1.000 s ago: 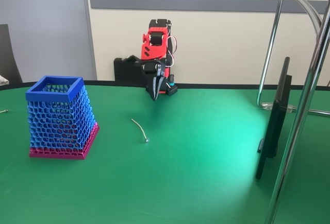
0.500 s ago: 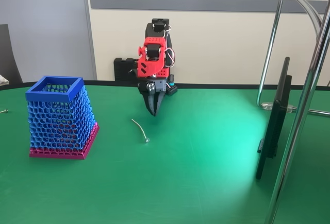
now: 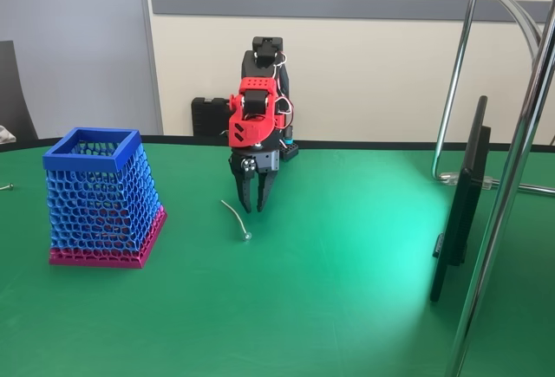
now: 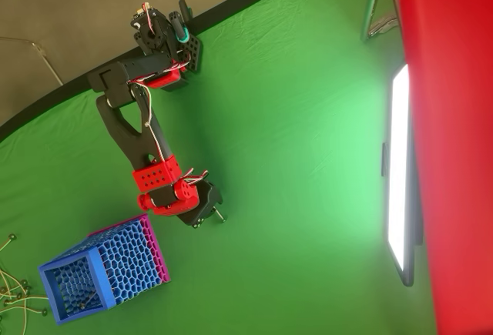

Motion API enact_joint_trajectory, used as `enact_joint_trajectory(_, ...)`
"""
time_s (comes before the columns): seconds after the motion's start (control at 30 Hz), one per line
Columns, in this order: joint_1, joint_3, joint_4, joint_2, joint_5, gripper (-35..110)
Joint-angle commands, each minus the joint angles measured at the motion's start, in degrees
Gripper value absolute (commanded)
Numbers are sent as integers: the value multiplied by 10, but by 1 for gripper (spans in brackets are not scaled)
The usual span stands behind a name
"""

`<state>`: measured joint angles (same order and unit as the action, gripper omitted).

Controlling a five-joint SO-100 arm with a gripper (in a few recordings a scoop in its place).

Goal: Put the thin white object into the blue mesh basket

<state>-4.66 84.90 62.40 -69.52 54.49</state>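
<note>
Fingers of the gripper (image 3: 252,206) point down and stand a little apart, holding nothing; in the fixed view the tips hang just above the green table (image 3: 347,290), close behind the stick (image 3: 234,218). That slight spread looks chosen to straddle so thin a thing. The stick lies flat on the cloth, curved, its small knob at the near end, between gripper and basket (image 3: 102,197). In the overhead view the gripper (image 4: 206,218) covers most of it, and I cannot tell whether anything touches. The basket stands upright and well apart, mouth open upward, so a release above its rim should do. A monitor (image 3: 460,204) stands far off at the right.
</note>
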Motion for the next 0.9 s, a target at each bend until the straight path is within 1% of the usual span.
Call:
enact_joint_trajectory(0.0,0,-28,3,1,10,16)
enact_joint_trajectory(0.87,-33,-150,7,134,6,14)
